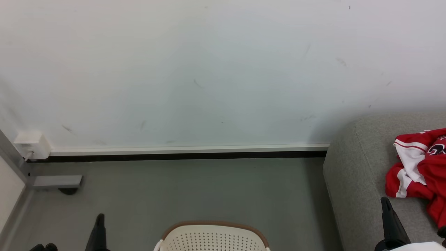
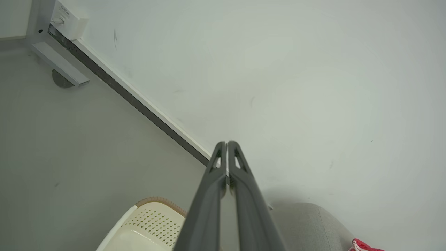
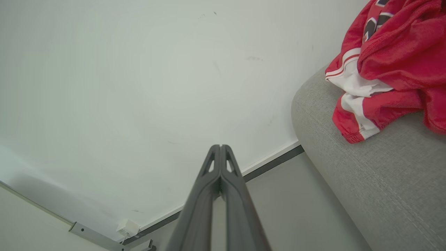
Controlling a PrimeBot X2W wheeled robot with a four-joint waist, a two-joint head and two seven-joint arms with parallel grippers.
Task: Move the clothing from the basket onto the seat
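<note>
clothing (image 1: 423,167) lies heaped on the seat (image 1: 352,167) at three o'clock, basket (image 1: 212,238) at six o'clock with its inside hidden; left gripper (image 2: 227,143) and right gripper (image 3: 220,146) are pinched together, empty, so placing seems done and next comes checking the basket.

Clothing (image 1: 423,167) on seat (image 1: 352,181), basket (image 1: 212,237) left.

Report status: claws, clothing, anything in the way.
Left claw shut, empty. Right claw shut, empty. Red-and-white jersey clothing on grey woven-fabric sofa seat. Cream perforated plastic basket: inside hidden.
</note>
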